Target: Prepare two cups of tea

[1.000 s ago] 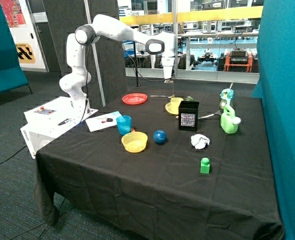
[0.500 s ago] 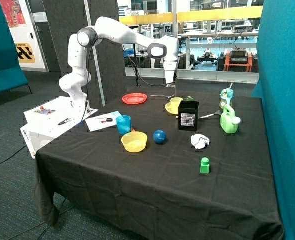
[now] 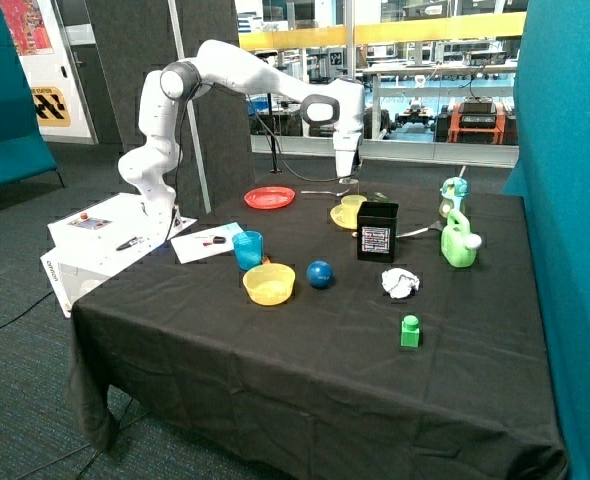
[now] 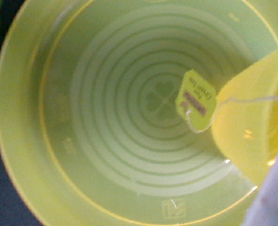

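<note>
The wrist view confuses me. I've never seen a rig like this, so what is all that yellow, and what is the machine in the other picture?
The machine is a white robot arm bolted beside a black-clothed table. The outside view comes from a camera standing apart. The yellow picture comes from a camera on the arm's wrist, looking down past its hand.

The hand hovers over a yellow cup on its saucer. So the ringed disc is the saucer, the cup sits at the edge, and a tea bag tag hangs on a thin string.

I cannot tell whether the hand holds that string.

Also on the table: a blue tumbler, yellow bowl, blue ball, black box and red plate.
</note>
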